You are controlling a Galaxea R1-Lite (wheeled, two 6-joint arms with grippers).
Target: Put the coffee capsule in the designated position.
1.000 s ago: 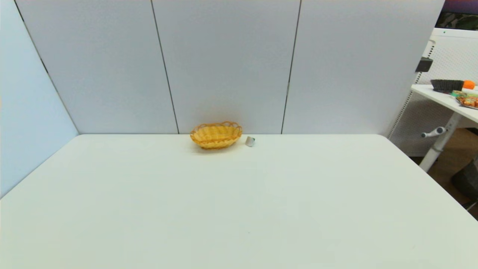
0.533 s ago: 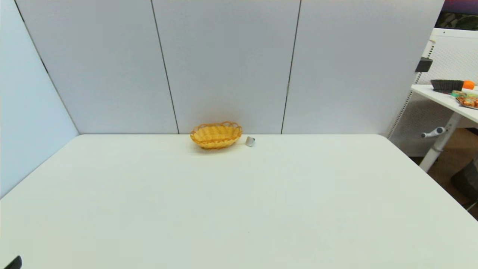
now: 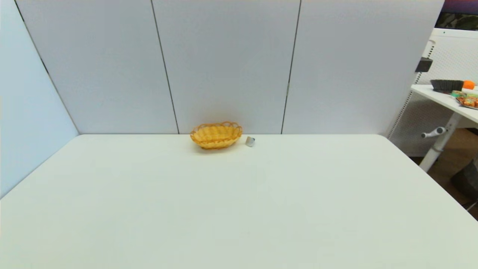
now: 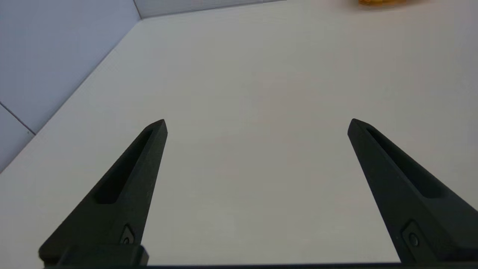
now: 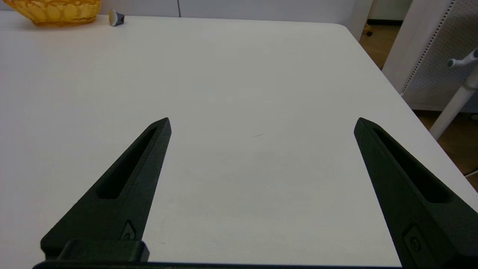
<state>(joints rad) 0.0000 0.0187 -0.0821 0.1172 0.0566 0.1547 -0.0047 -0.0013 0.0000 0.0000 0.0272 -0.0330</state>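
The coffee capsule (image 3: 250, 141) lies on its side on the white table near the back wall, silver foil face showing; the right wrist view shows it too (image 5: 115, 17). Just to its left stands the designated position, a yellow-orange wicker basket (image 3: 216, 135) with a scalloped rim, also in the right wrist view (image 5: 56, 11) and barely at the frame edge in the left wrist view (image 4: 377, 2). Neither arm shows in the head view. My left gripper (image 4: 257, 125) and right gripper (image 5: 262, 124) hang open over bare table near the front, far from both, nothing between their fingers.
Grey panel walls close off the back and left of the table (image 3: 239, 209). Past the table's right edge stands another white desk (image 3: 446, 99) with a dark basket and snacks, on a white leg (image 5: 457, 102).
A dark fingertip that showed at the head view's bottom left corner half a second ago is out of sight now. Capsule and basket have not moved.
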